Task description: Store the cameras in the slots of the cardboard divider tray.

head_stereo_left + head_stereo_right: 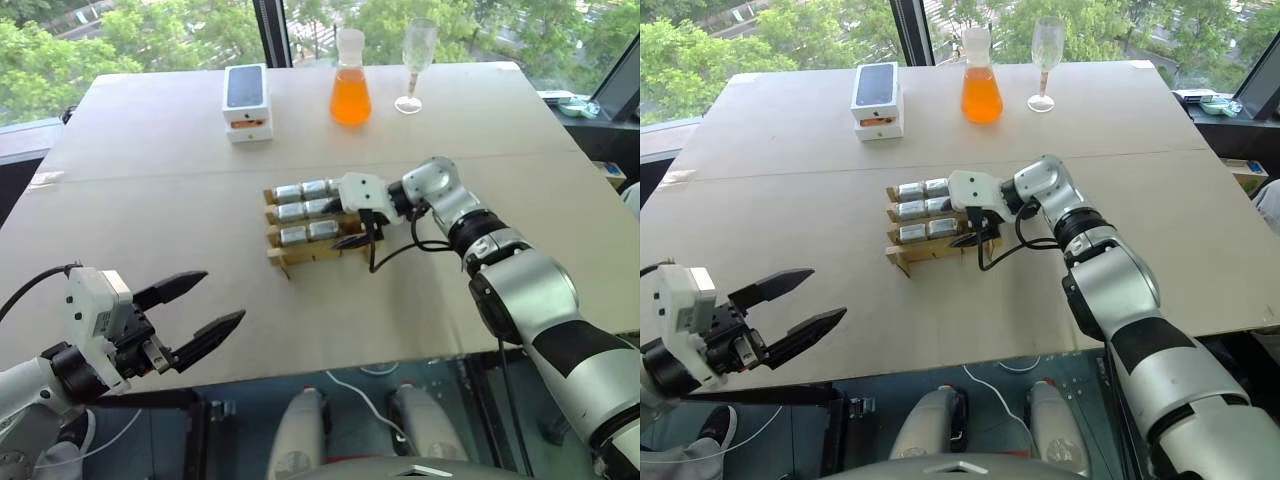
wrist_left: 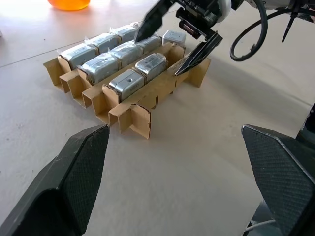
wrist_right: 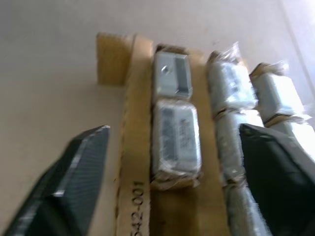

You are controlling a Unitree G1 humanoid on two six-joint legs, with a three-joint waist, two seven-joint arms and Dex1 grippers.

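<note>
Most of the way through, judging by the rows of cameras already seated in the cardboard divider tray at mid-surface. Reads as the let-go step of a placement. Right pincer poised over the tray's right-hand end, spread apart, straddling the cameras there and clamped on nothing. Left pincer parked by the surface's near left edge, likewise spread wide and empty, well apart from the tray. Seems to leave one slot bare, at the right end of the nearest row, though partly hidden behind a black finger, so hard to confirm. Next, probably: lift the right pincer straight clear, without snagging the cardboard strips or nudging the seated cameras, then check that last slot.
</note>
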